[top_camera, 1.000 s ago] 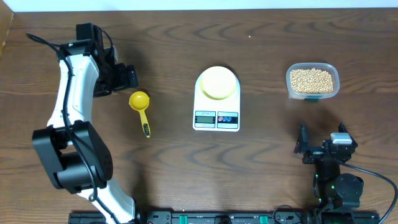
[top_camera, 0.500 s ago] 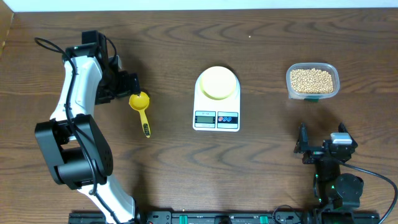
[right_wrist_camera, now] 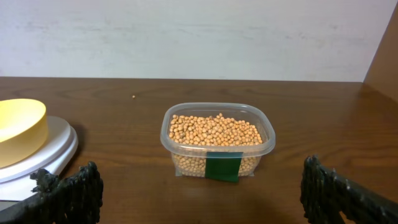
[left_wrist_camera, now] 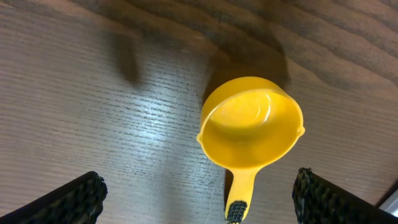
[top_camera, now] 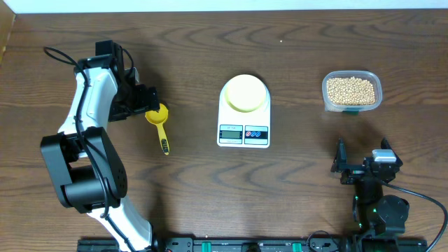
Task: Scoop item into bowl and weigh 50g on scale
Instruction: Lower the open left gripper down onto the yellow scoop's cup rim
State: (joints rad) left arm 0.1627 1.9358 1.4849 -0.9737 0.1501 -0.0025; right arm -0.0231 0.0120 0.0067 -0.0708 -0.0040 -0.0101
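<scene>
As left gripper [top_camera: 149, 100] and right gripper [right_wrist_camera: 205, 198] gape empty, the former over a bright yellow plastic scoop [left_wrist_camera: 252, 121], a misjudged pinch may skid it; small beige beans [top_camera: 351, 89] sit in a clear tub [top_camera: 326, 98] near the table's [top_camera: 294, 196] far-right corner.

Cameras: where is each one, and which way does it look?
Overhead: above the table, looking straight down at scoop, bowl on scale, tub of beans; left arm, right arm show.
Left wrist: on its arm, looking down at the scoop; open jaws at bottom corners.
Right wrist: low, looking level at the tub; open jaws below.
Shared: overhead and right wrist show bowl, scale, tub.
</scene>
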